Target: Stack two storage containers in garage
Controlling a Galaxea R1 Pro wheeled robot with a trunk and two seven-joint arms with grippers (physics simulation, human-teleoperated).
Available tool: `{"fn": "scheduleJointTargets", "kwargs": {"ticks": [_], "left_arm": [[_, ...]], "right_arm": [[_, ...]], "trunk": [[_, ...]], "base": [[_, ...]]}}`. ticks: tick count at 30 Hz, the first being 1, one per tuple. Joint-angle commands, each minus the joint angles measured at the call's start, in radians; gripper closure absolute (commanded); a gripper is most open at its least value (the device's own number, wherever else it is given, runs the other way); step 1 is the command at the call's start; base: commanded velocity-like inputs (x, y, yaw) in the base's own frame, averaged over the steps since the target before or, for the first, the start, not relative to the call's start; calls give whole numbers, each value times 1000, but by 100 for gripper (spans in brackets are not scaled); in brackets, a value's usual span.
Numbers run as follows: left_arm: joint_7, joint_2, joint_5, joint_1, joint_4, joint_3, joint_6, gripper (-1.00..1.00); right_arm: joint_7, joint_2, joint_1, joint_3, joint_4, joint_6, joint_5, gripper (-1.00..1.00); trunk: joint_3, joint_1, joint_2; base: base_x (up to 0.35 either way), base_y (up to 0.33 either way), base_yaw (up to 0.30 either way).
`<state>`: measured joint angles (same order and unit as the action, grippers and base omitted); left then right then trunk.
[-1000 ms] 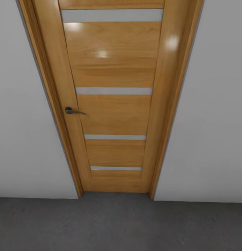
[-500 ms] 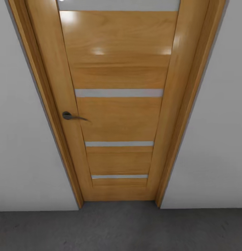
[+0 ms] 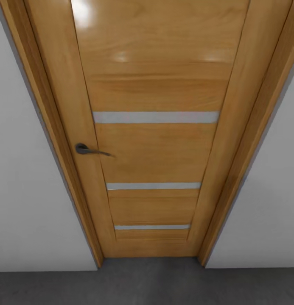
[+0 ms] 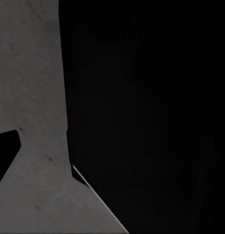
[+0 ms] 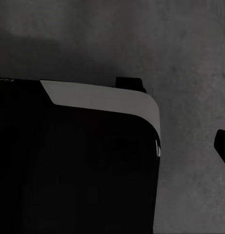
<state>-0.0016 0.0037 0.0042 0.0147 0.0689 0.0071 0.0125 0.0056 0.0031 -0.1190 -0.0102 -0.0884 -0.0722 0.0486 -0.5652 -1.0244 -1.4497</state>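
Containers: neither box appears in these frames, so their place cannot be told from here. Judged from the task alone, rigid lidless boxes should be light and stiff, best taken by opposite rims or walls, one gripper per side; ribbed walls would give some purchase, but thin walls may flex if pinched hard.

Floor [image 3: 142, 284]: dark-grey mottled concrete, forming a strip at the foot of the head view and the background of both wrist views. This surface matches the garage.

Door [image 3: 155, 140]: closed, honey-coloured wood with three pale horizontal inlays, standing directly ahead and close. A dark lever handle [image 3: 85, 149] sits on its left stile. The frame [image 3: 49, 140] meets the white wall [image 3: 28, 203] on either side.

Wrist views: each looks down at the concrete past large dark robot bodywork; the right wrist view shows a pale-edged panel [image 5: 103, 100]. Whether either gripper is spread or clenched cannot be told, and nothing is seen held.

Judgement: the robot is in transit, facing the door, with the fetching of containers apparently ahead of it.
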Motion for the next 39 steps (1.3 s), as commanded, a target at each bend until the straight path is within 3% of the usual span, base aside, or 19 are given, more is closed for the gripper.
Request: {"fn": "scheduleJointTargets", "kwargs": {"ticks": [1, 26, 39], "left_arm": [[0, 0, 0, 1, 2, 1, 1, -100], [0, -1, 0, 1, 2, 0, 1, -100], [3, -1, 0, 1, 2, 1, 2, -100]], "right_arm": [[1, 0, -1, 0, 1, -3, 5, -100], [1, -1, -1, 0, 1, -3, 5, -100], [1, -6, -1, -4, 2, -4, 10, -100]], "trunk": [[-1, -1, 0], [-1, -1, 0], [-1, -1, 0]], "base": [[322, 95, 0], [331, 15, 0], [60, 0, 0]]}}
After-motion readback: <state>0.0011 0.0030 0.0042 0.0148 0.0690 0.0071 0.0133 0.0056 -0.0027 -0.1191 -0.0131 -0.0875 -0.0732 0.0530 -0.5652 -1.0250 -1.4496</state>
